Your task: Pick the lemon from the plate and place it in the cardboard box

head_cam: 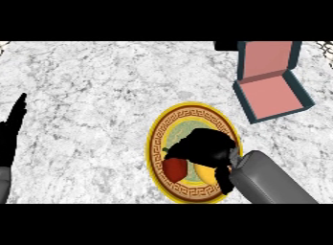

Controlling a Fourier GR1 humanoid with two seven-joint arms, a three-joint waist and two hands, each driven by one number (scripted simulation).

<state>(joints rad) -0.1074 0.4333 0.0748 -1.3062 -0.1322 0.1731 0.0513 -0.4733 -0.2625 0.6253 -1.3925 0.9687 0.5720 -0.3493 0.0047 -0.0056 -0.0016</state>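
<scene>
A round plate (pixel 171 125) with a yellow and red patterned rim lies on the marble counter, right of centre. My right hand (pixel 203 146) is over the plate, its fingers curled down onto the yellow lemon (pixel 206 173), which shows only partly beneath the palm. A red object (pixel 174 168) lies on the plate just left of the lemon. The cardboard box (pixel 271 94), pink inside with dark teal walls and its lid raised, stands open at the upper right, beyond the plate. My left hand (pixel 5 136) rests at the left edge, fingers straight.
The grey marble counter (pixel 92 95) spreads bare to the left of and behind the plate. A dark object (pixel 224 45) sits at the back edge beside the box's lid.
</scene>
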